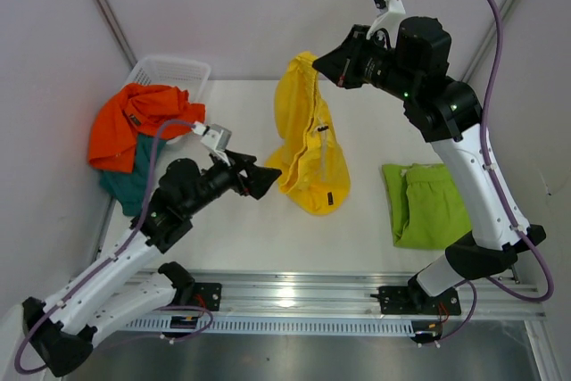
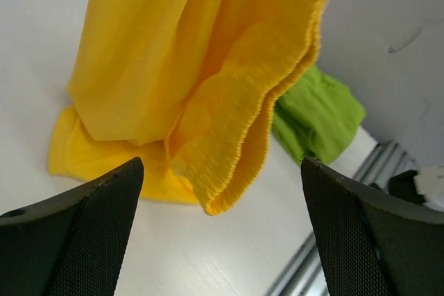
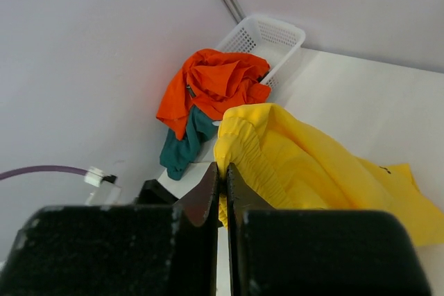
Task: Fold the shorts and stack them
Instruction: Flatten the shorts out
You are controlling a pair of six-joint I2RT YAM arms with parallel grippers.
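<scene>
No legible text; tag (image 1: 327,200) on yellow shorts (image 1: 308,131) unreadable.

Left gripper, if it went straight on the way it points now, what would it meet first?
Probably the yellow shorts, whose hanging gathered edge sits dead ahead of the open left gripper; depth is hard to judge.

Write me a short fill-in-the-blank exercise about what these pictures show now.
1. The right pincer holds up the yellow shorts; the left pincer beside them is ____.
2. The green shorts lie on the ____ side of the table.
3. The orange shorts drape over a ____ basket.
Missing words: open, right, white.
</scene>
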